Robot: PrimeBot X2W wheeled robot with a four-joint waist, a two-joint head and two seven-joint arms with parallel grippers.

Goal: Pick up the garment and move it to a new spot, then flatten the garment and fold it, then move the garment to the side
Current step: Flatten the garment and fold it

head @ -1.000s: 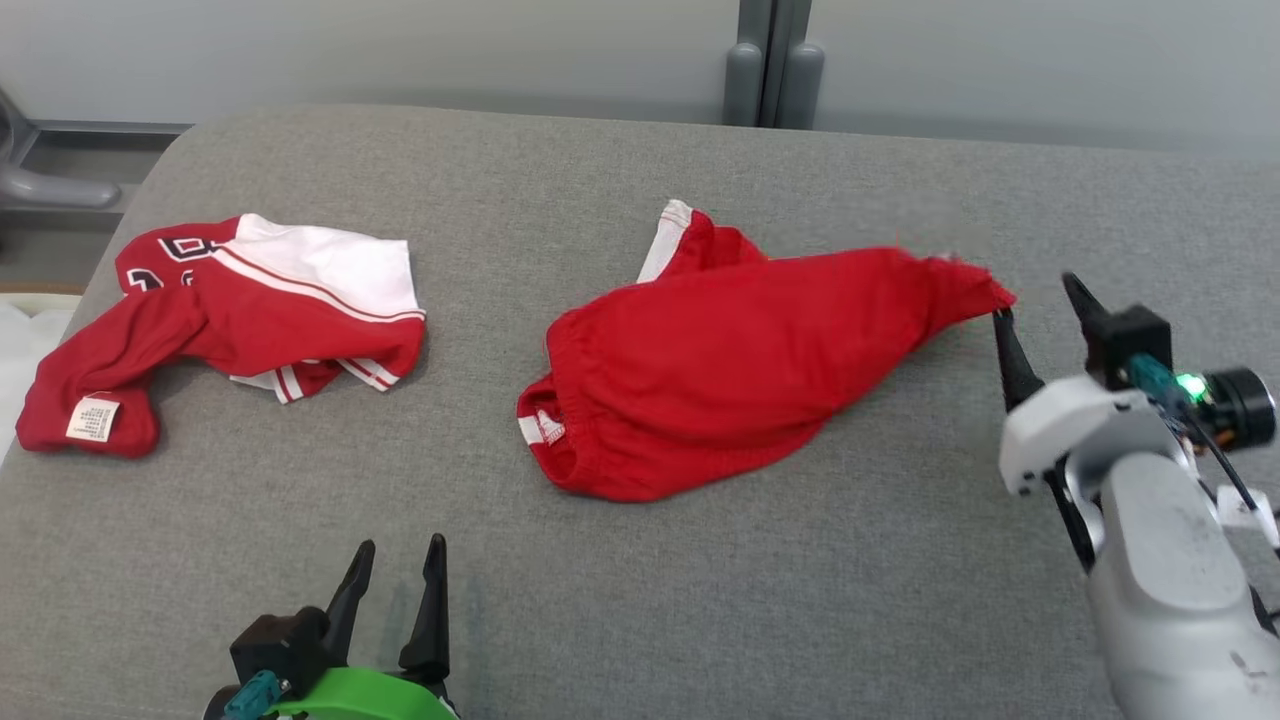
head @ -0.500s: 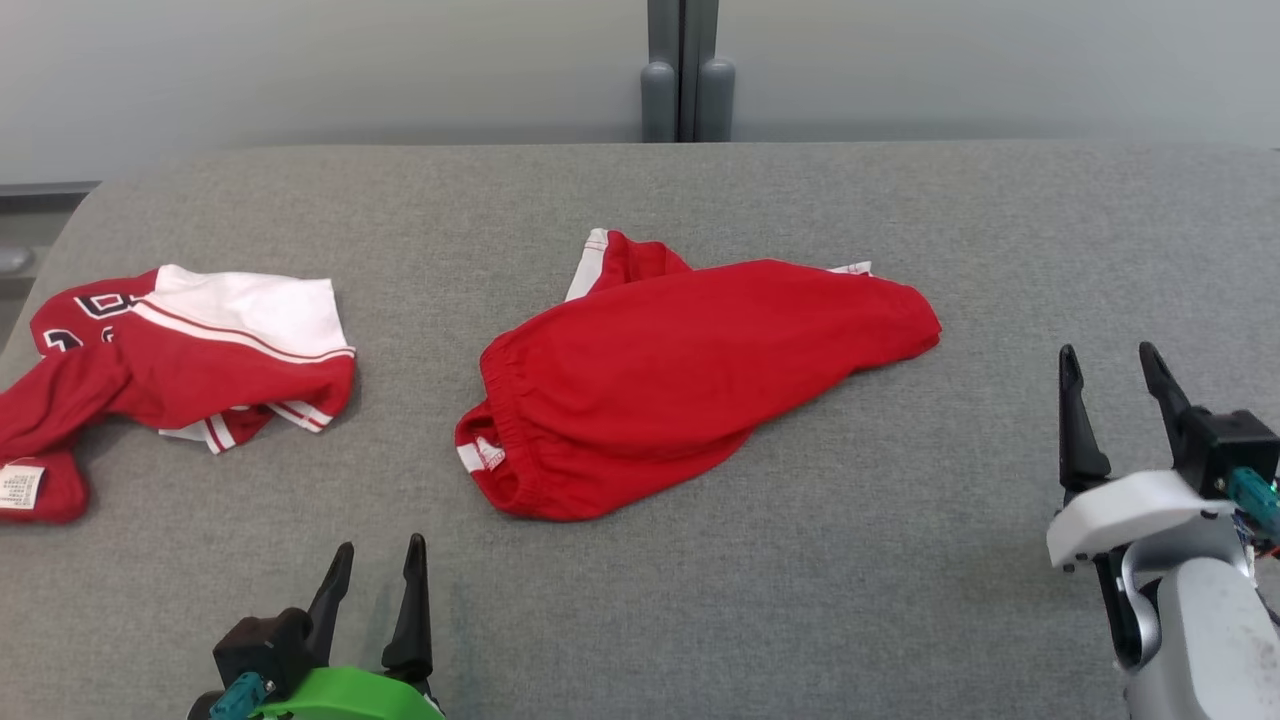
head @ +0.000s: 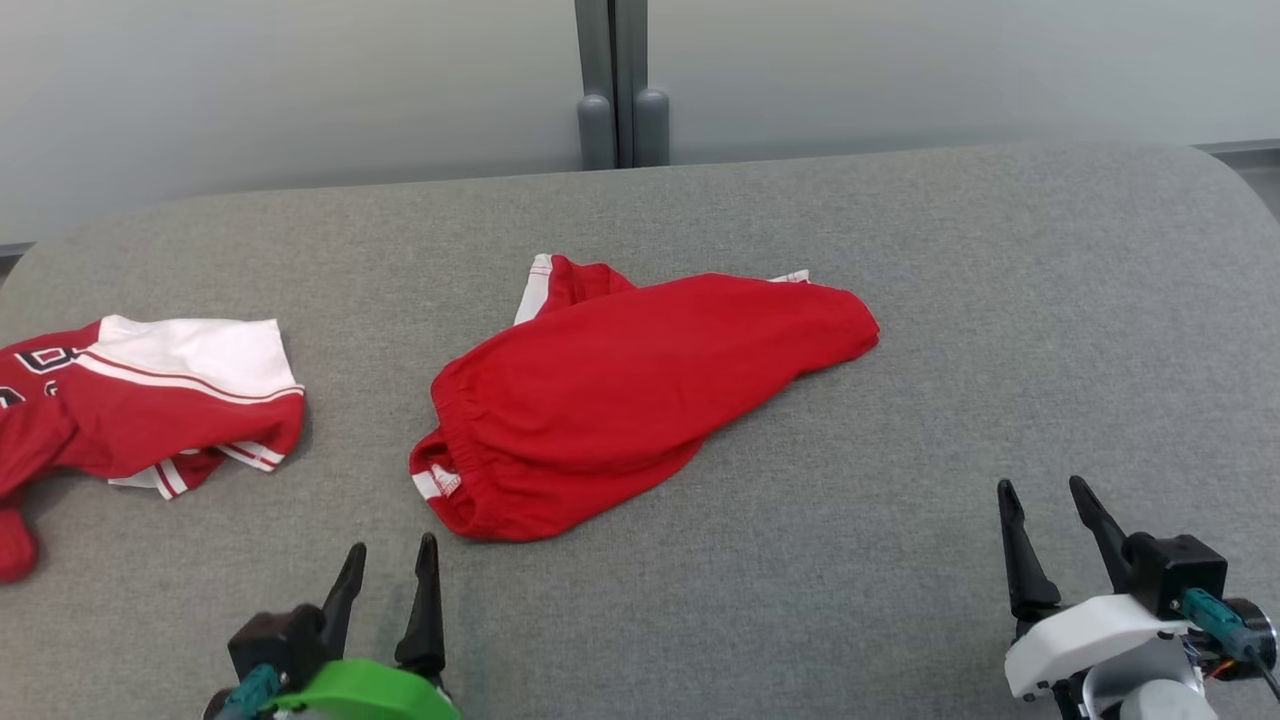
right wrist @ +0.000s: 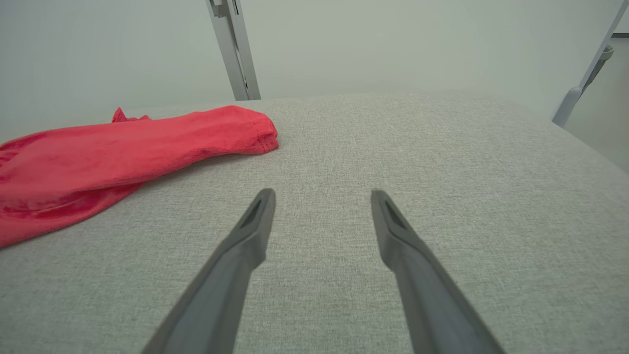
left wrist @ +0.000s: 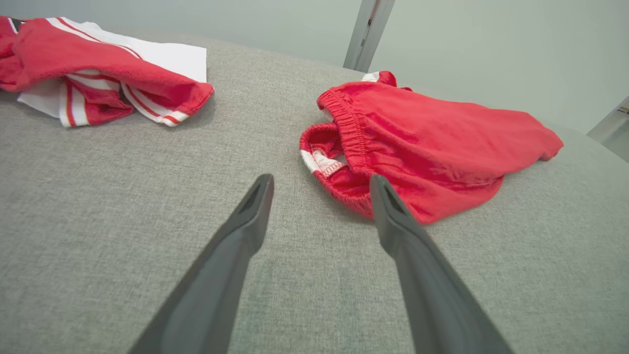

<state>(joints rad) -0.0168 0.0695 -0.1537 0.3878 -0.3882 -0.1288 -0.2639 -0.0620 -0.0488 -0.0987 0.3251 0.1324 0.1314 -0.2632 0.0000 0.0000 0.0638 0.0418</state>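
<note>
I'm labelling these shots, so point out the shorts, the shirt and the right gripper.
Shorts (head: 620,390), head view, middle of the red cloth.
Shirt (head: 150,410), head view, red cloth below the white panel.
Right gripper (head: 1040,486), head view, midway between its open jaws' tips.

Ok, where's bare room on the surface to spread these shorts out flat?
Widest bare patch: grey surface right of the red shorts, out to its rounded edge, down to the right pincer. Narrower strip along the near edge between left pincer and right. Crowded left, where the red-and-white jersey lies.
</note>
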